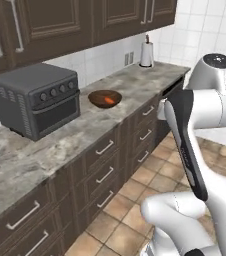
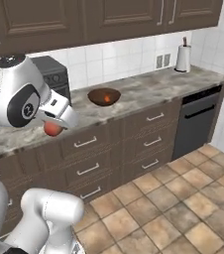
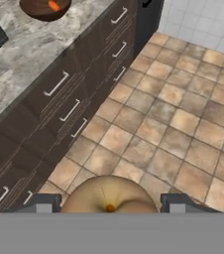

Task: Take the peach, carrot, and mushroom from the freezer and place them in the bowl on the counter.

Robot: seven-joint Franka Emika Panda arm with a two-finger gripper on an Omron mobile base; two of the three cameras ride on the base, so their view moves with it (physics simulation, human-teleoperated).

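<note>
Kitchen desk [image 2: 148, 94] mid-frame; bowl [image 2: 104, 96] held carrot [image 2: 107, 100]. Claw [image 3: 108, 204] gripped peach [image 3: 109, 197], carry step. Next: reach bowl, release.

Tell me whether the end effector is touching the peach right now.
Touching. In the hand view the peach sits wedged between the two fingertips of the end effector, filling the space between them. The right base view shows it carried at the arm's tip, short of the bowl.
</note>
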